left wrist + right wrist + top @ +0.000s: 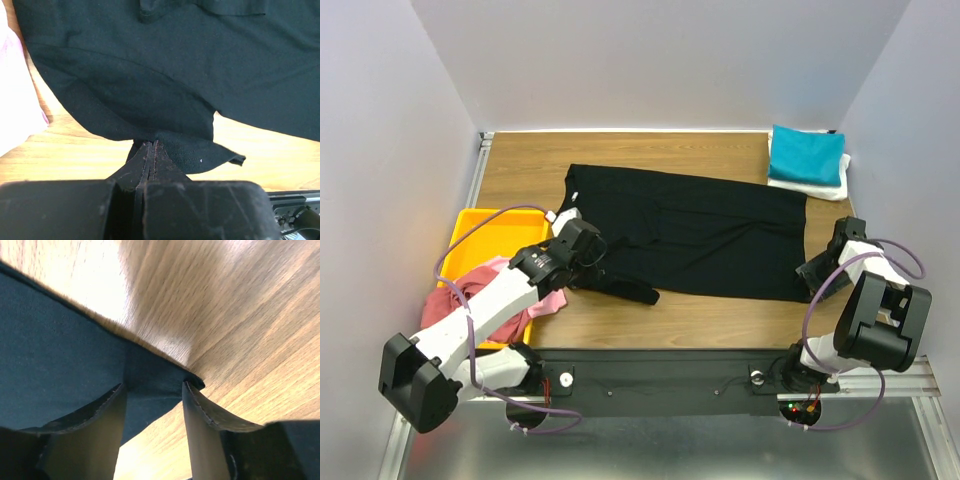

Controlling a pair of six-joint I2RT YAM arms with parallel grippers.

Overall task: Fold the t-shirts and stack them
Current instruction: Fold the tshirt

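pale walls (650, 60) close in a wooden desk (720, 318). a black t-shirt (700, 225) lies spread flat across the middle of it, running from left to right. at the far right corner a folded teal t-shirt (805, 155) sits on top of a white t-shirt (810, 188), well apart from the black one. on the left, a yellow tray (485, 220) holds a dusty red t-shirt (445, 300) and a pink t-shirt (552, 303), both bunched up and partly hidden under the left arm.

the left tool (150, 147) is pressed together on a fold of the black t-shirt at its near left edge, where the cloth puckers up into the tips. the right tool (152, 385) is low at the shirt's near right corner with its two fingers (200, 410) apart, and the corner of the cloth lies on the wood in the gap between them.
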